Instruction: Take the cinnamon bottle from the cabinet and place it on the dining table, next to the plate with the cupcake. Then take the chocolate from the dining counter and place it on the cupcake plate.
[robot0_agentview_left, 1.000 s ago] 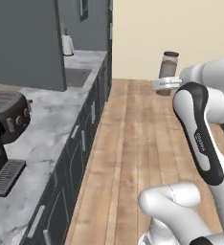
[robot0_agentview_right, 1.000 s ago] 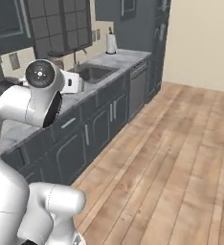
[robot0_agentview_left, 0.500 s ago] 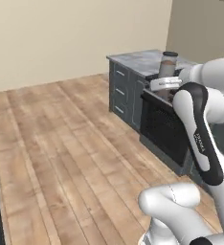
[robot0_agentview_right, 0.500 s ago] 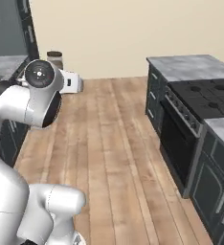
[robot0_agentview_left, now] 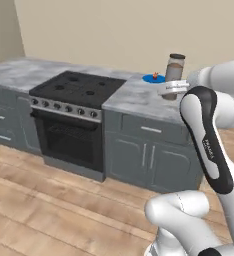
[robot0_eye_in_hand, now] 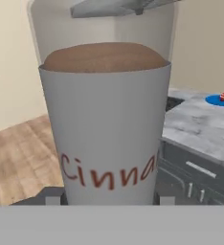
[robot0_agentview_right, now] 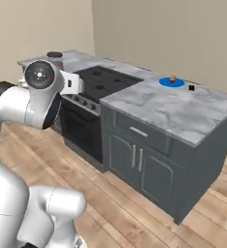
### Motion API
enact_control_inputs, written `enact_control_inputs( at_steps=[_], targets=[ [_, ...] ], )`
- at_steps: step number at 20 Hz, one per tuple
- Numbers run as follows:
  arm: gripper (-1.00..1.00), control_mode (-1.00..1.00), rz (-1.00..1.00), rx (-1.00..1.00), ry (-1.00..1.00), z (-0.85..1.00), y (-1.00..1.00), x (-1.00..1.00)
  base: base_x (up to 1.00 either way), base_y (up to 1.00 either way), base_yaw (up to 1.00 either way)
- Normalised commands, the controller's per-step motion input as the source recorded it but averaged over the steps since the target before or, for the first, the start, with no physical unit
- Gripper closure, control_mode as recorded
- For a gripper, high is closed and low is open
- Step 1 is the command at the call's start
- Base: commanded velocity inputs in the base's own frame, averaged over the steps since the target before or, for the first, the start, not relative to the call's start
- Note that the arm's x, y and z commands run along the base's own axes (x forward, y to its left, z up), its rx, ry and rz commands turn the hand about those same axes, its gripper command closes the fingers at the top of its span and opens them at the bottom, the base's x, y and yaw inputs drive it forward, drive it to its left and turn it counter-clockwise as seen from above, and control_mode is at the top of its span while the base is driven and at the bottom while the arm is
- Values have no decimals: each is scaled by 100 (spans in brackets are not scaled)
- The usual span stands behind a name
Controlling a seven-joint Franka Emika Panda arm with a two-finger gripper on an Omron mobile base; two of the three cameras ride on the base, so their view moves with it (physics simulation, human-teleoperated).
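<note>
Arm's raised and bent, gripper (robot0_agentview_left: 173, 90) clasping the cinnamon bottle (robot0_agentview_left: 174, 72) upright in front of the dining table (robot0_agentview_right: 183, 114). Blue plate (robot0_agentview_right: 171, 82) with cupcake (robot0_agentview_right: 172, 78) lies at eleven o'clock on the marble, chocolate (robot0_agentview_right: 191, 87) at its three o'clock. Hand view reads the red "Cinna" label.

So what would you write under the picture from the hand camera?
Gripper holding the cinnamon bottle up close, blue plate with the cupcake far off on the marble table.
</note>
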Motion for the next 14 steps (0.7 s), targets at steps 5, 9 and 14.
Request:
enact_control_inputs(
  at_steps=[5, 9, 14],
  targets=[
    [100, 100, 0, 0, 0, 0, 0, 0, 0, 2, -98],
    [100, 100, 0, 0, 0, 0, 0, 0, 27, -36, -43],
    [100, 100, 0, 0, 0, 0, 0, 0, 54, -58, -1]
  ],
)
